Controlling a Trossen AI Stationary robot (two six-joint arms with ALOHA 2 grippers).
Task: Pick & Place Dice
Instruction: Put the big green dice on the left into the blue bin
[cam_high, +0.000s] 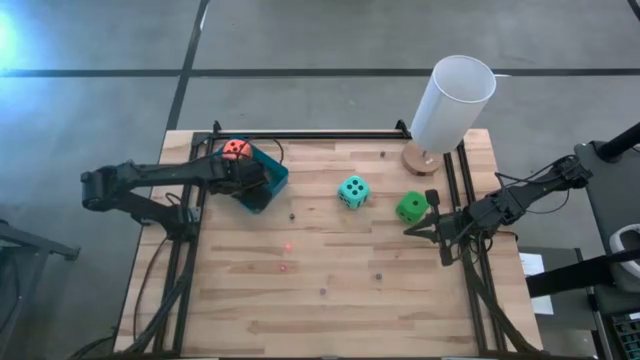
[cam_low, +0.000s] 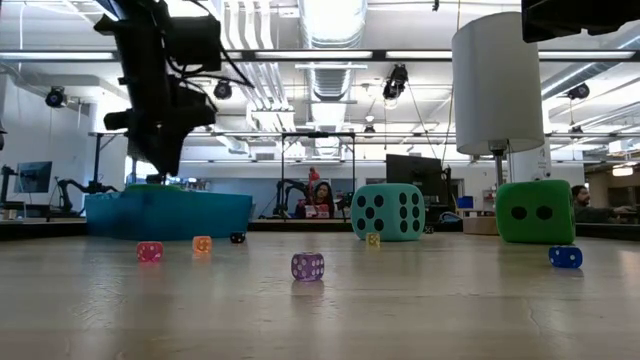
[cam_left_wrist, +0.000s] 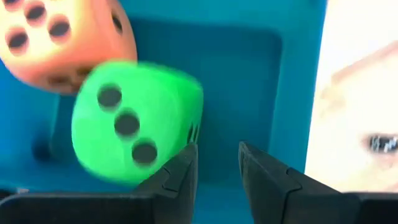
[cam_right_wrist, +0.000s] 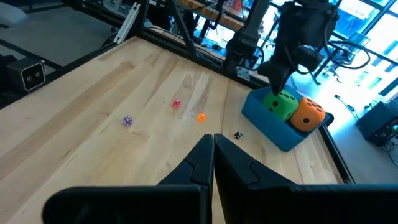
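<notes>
The blue tray stands at the table's far left. In it lie an orange-red die and a bright green die, side by side. My left gripper hovers just over the tray, pointing steeply down, open, with nothing between its fingers; the green die sits beside one finger. A teal die and a second green die rest on the wood at the middle right. My right gripper waits shut near the right edge, beside that green die. My left gripper has one fingertip right at the green die's lower side in the tray; whether it touches the die I cannot tell. The die lies in the tray, outside the gap between the fingers.
A tall white cylinder on a round wooden base stands at the far right. Several tiny dice, among them a pink, a purple and a blue one, lie scattered over the table's middle. Black rails frame the tabletop.
</notes>
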